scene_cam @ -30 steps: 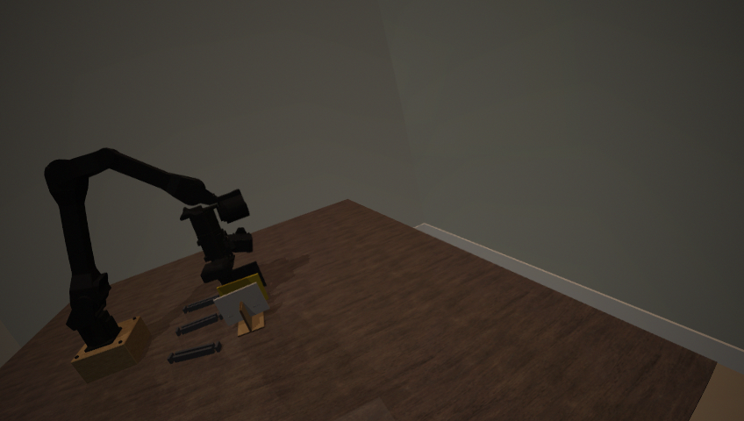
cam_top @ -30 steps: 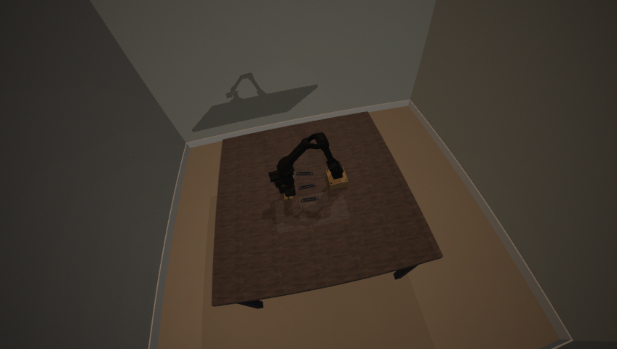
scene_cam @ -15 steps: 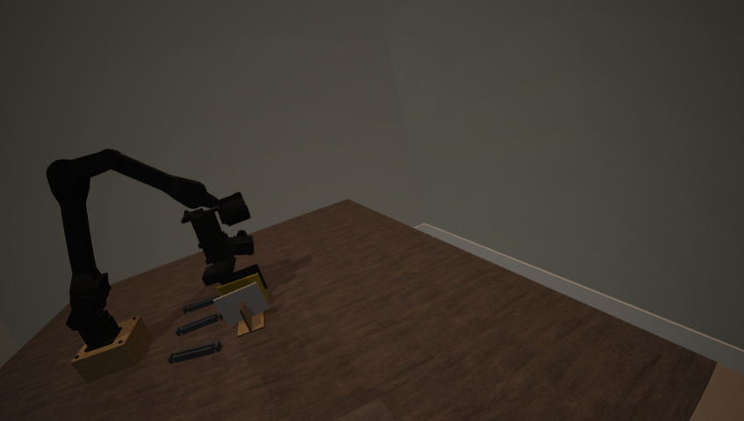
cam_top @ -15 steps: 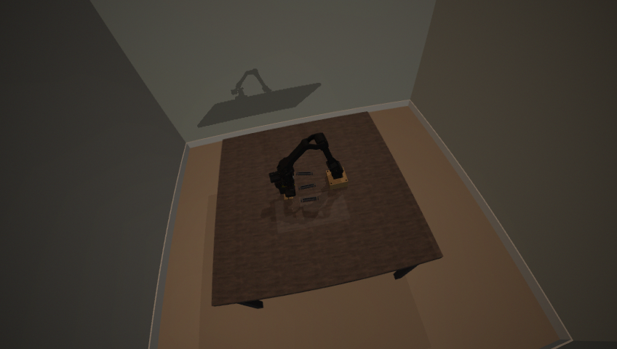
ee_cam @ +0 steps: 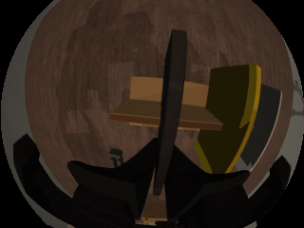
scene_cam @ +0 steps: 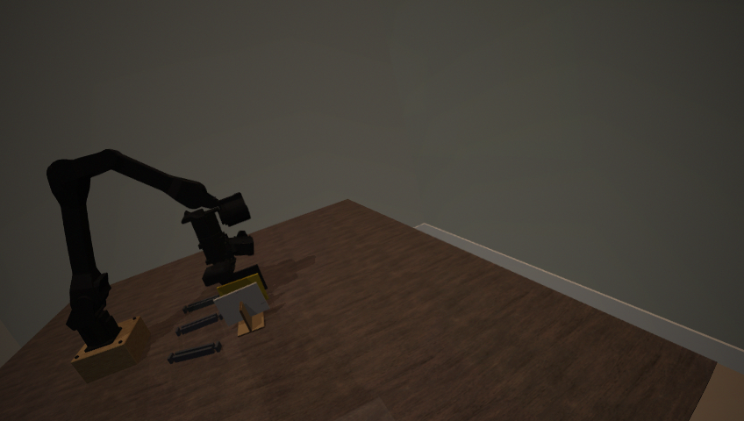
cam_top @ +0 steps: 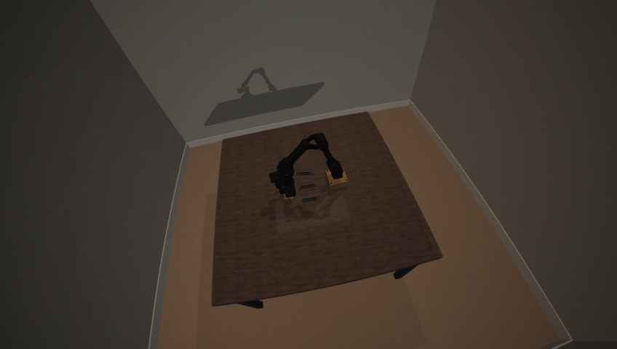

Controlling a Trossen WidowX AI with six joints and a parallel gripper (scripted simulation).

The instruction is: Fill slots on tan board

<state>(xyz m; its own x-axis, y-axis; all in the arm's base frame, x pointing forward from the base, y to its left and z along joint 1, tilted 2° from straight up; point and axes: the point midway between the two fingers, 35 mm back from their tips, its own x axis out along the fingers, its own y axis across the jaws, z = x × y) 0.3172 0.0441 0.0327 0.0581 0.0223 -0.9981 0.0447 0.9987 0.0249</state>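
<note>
Dark wood table (cam_top: 320,242) (scene_cam: 397,312) under everything; my black six-joint arm (cam_top: 298,151) (scene_cam: 78,224) stands on its wooden base block (cam_top: 337,185) (scene_cam: 136,341), arched over to the boards. Gripper (cam_top: 289,192) (scene_cam: 237,276) (ee_cam: 160,142) nearly closed, pinching a black board (scene_cam: 260,274) (ee_cam: 174,90) on edge, crosswise above the standing tan board (scene_cam: 245,317) (ee_cam: 166,113); whether it touches, I cannot tell. White board (scene_cam: 240,300) (ee_cam: 262,125) and yellow board (scene_cam: 253,281) (ee_cam: 231,109) stand crosswise at the tan board, side by side, three dark slotted holders (cam_top: 304,173) (scene_cam: 194,353) between there and the base.
</note>
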